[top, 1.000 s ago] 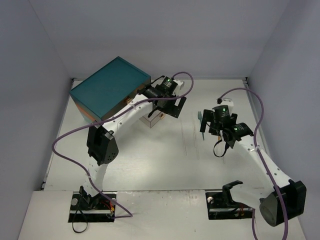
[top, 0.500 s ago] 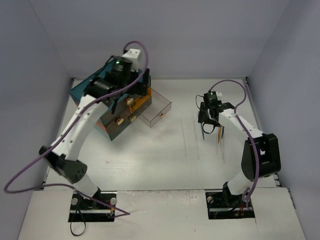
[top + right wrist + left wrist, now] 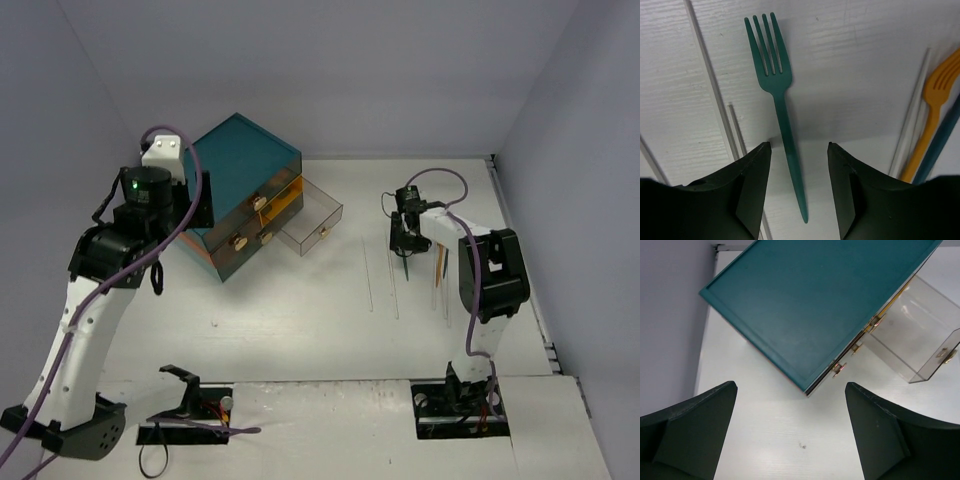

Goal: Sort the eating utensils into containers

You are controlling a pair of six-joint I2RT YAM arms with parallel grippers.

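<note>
The whole table (image 3: pixel 300 340) is seen from a fixed camera high above and behind the arm bases, tilted down toward the far wall. The chest (image 3: pixel 805 305) and its pulled-out drawer (image 3: pixel 920 340) are viewed from well above by the left wrist camera, past the left gripper (image 3: pixel 790 387); both are also shown upper left in the overhead view. A fork (image 3: pixel 777 95) is framed very closely from above by the right wrist camera, between the jaws of the right gripper (image 3: pixel 798 145); that patch is at the overhead view's right centre.
</note>
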